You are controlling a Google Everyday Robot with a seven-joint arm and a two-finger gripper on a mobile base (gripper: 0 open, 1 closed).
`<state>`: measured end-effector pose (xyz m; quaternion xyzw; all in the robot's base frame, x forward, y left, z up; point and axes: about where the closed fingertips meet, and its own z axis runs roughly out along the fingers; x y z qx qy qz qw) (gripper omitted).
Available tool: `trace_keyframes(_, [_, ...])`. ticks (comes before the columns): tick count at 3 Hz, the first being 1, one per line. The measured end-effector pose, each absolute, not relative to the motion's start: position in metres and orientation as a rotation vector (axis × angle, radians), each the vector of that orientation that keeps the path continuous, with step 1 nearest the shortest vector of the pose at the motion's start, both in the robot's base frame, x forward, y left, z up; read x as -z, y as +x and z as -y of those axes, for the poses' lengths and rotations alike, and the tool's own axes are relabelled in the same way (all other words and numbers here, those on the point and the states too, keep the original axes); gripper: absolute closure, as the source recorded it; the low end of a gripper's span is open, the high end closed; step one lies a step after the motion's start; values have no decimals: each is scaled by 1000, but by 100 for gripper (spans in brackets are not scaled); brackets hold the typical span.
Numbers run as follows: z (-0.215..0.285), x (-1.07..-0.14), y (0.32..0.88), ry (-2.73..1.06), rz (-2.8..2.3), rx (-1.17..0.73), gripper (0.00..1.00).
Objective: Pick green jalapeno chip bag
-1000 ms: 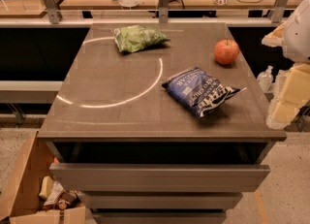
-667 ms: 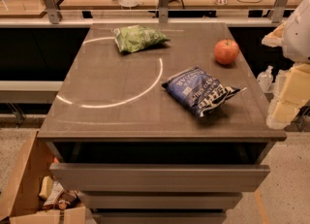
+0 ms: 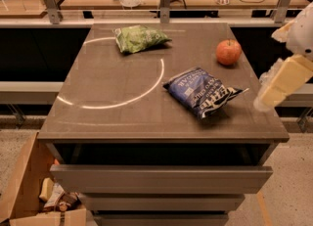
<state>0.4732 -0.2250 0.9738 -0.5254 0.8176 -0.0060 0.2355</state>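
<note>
The green jalapeno chip bag [image 3: 140, 38] is a light-green crinkly bag lying flat at the far left-centre of the brown table [image 3: 117, 88]. A dark blue chip bag [image 3: 203, 92] with white lettering lies nearer, right of centre. My gripper [image 3: 282, 82] hangs at the right edge of the view, beside the table's right edge, right of the blue bag and far from the green bag. It holds nothing that I can see.
A red apple [image 3: 228, 52] sits at the far right of the table. A white arc is marked on the tabletop. Drawers stand open below the front edge. A cardboard box [image 3: 34, 195] with clutter is on the floor at the left. A cluttered desk stands behind.
My gripper has shifted slightly to the left at the right edge. The bags and the apple have not moved.
</note>
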Motion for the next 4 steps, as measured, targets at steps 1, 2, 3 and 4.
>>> trace_keyframes(1, [232, -990, 525, -1115, -2199, -65, 0])
trace_keyframes(2, [224, -1005, 579, -893, -2097, -146, 0])
trace_keyframes(3, [225, -1022, 600, -824, -2023, -117, 0])
trace_keyframes(4, [225, -1023, 600, -824, -2022, -116, 0])
